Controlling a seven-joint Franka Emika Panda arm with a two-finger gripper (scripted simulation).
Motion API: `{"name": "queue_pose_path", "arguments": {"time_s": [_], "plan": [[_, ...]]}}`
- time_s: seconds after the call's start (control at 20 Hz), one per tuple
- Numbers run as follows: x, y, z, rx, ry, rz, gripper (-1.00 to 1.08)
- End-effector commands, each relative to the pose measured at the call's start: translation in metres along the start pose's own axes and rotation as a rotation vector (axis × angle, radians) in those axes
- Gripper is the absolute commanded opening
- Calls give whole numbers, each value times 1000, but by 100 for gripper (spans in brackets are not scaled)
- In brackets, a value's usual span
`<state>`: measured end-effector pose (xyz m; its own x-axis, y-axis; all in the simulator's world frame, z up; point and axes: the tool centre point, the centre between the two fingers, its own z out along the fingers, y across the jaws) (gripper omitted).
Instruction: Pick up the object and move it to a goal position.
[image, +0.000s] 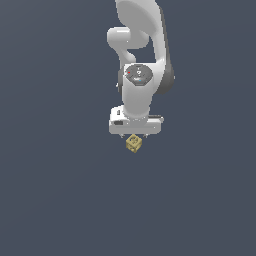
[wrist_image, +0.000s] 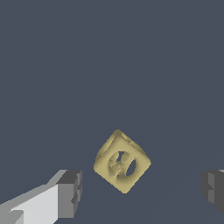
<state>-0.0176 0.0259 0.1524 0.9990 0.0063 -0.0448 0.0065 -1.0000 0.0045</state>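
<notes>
While the gripper (wrist_image: 142, 192) hangs spread wide, the yellowish-tan cube (wrist_image: 122, 161) lies below it between the two fingers (wrist_image: 70, 194), untouched and turned corner-on to them.

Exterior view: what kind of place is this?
Likely a bare simulated test scene, not a real room: a flat, featureless grey ground, a smoothly rendered white arm, and one small cube under the open tool.

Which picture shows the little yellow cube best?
The wrist view. There the cube looks big, with its dark marks clear, lying between the open gripper fingers. In the exterior view the cube is just a tiny tan block under the white gripper.
</notes>
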Motion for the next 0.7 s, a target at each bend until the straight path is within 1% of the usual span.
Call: {"name": "queue_pose_path", "arguments": {"time_s": [0.0,0.15,0.45,0.65], "plan": [[0,0,0,0,0,0,100],[0,3,0,-4,-1,-5,100],[-1,18,0,-24,-4,-31,100],[-1,18,0,-23,-4,-30,100]]}}
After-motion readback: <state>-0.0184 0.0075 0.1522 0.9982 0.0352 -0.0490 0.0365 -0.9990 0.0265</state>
